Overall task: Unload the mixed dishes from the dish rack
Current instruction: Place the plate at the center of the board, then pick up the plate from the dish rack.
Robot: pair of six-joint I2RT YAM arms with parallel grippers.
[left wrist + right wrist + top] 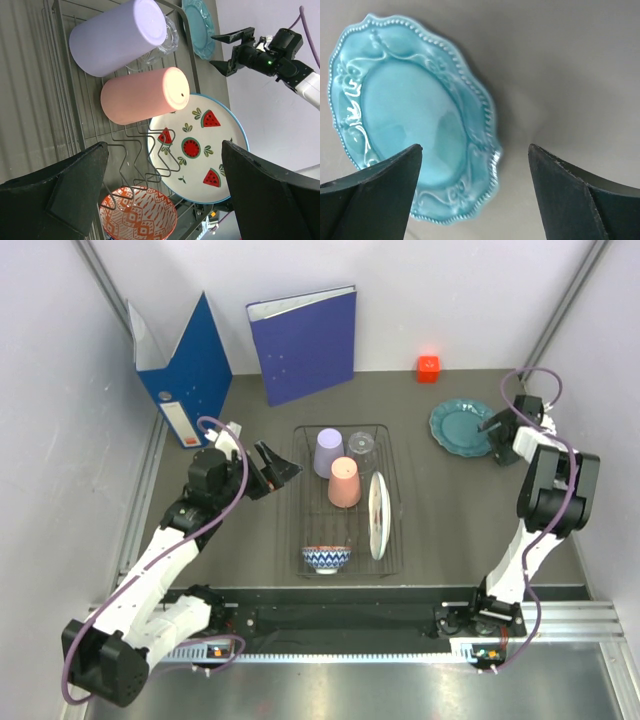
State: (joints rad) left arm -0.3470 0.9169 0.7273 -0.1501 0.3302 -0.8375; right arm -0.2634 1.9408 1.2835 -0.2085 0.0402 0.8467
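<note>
1. Top external view, load. The dish rack (296, 502) sits mid-table. It holds the lavender cup (328, 452), the clear glass tumbler (361, 444) and the pink cup (344, 483) in its far half. The white plate (378, 515) stands on edge along the right side, and the patterned bowl (327, 559) sits at the near end. The teal plate (460, 426) lies flat on the table (240, 540), right of the rack and apart from it. We judge one dish unloaded and five remaining.
2. Top external view, arms. The left gripper (277, 468) hovers just left of the rack with jaws spread and empty, aimed at the cups. The right gripper (497, 428) hangs at the teal plate's right edge, also spread.
3. Left wrist view. The pink cup lies nearest on the jaw line, with the lavender cup beyond it and the tumbler close behind that. We recommend closing across the pink cup's side wall and lifting straight up before travelling. The white plate stands just beside it, and the wire dividers (145, 150) run beneath.
4. Right wrist view. The jaws stand wide apart above the teal plate and hold nothing. The plate rests flat on the table.
5. Surface and room. The table is dark and matte, and the walls (60, 390) are pale. Two blue binders (303, 345) stand at the far wall, with a red cube (428, 367) to their right. We advise setting dishes down apart from these.
</note>
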